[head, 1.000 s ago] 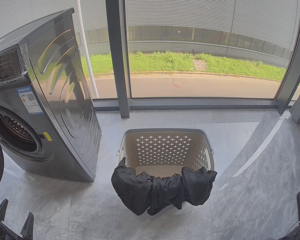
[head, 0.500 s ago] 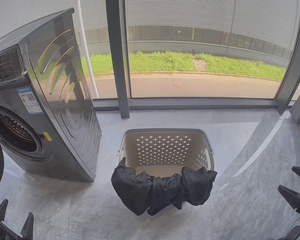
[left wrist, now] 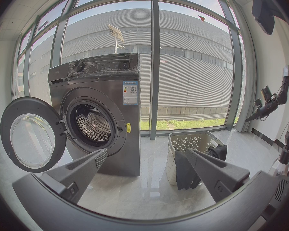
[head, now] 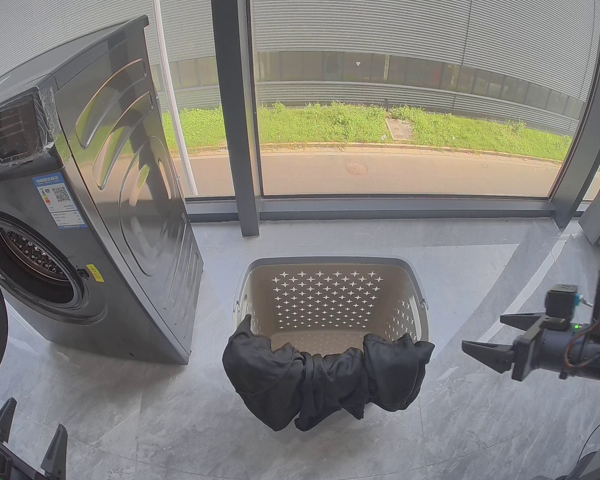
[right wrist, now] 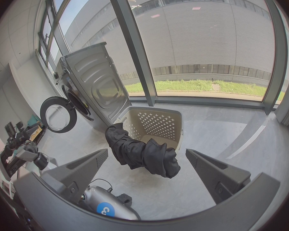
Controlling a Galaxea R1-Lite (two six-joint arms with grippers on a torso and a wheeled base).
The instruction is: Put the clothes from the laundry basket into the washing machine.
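A: State of the right gripper (head: 483, 333)?

B: Spread wide, nothing in it. It hangs off to the right of the laundry basket (head: 327, 295), fingers aimed that way. The left gripper (head: 32, 423) sits low near the washing machine (head: 127, 188), also open and empty.

A: Step?

B: Looks like the approach for the first grab. The black clothes (head: 323, 378) are draped over the basket's near rim, apart from the right gripper, lower and to its left. Next move: drop, close in, pinch a bunched fold, then carry it to the open drum (head: 33, 265).
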